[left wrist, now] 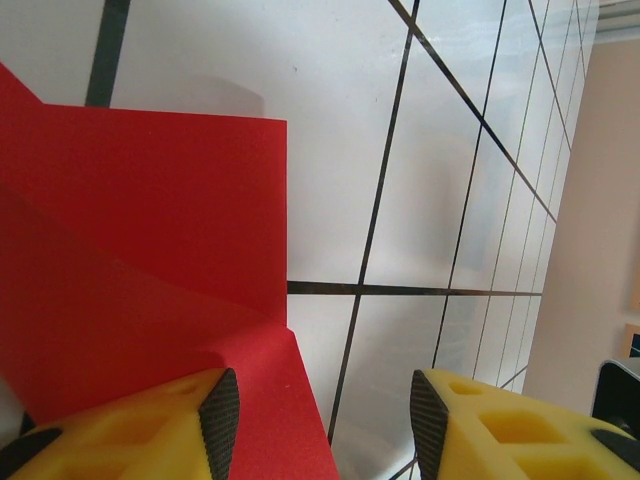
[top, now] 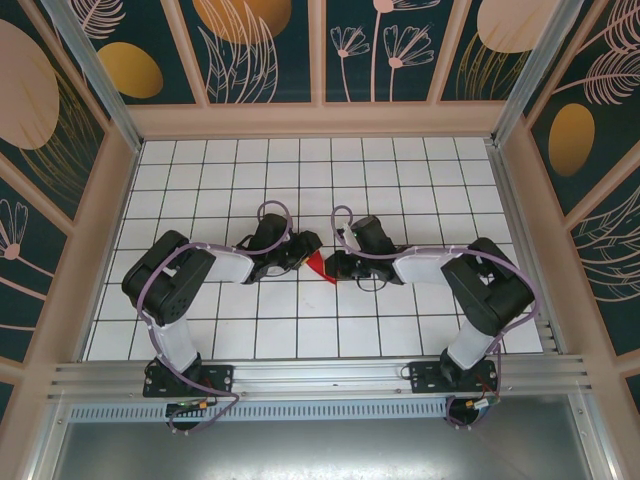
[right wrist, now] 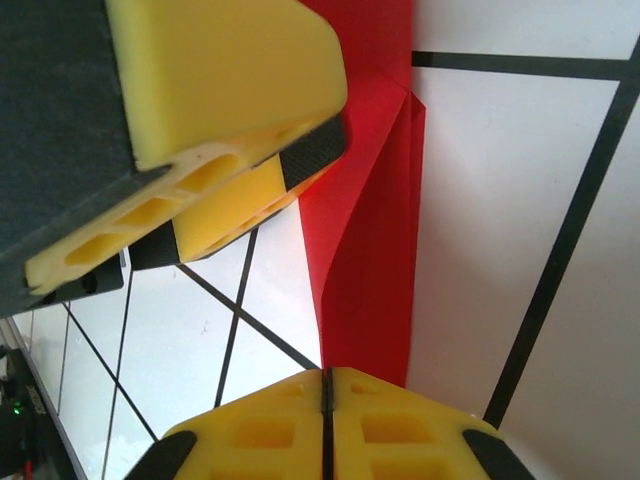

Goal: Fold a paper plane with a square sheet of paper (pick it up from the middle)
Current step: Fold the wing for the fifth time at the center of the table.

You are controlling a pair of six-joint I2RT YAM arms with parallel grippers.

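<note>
**White grid table (top: 420,180): two arms over the red sheet of paper (top: 318,266)**

Left arm (top: 165,275) and right arm (top: 490,285) meet at centre with the folded sheet between them, its long axis roughly ten to four o'clock from above. Left gripper (left wrist: 325,405) stands half-spread, paper against its nine-o'clock finger, nothing pinched. Right gripper (right wrist: 325,400) is closed tight, the strip running from twelve o'clock down to its tips. A layer caught? Can't tell. Right looks nearer the narrow end.
</note>
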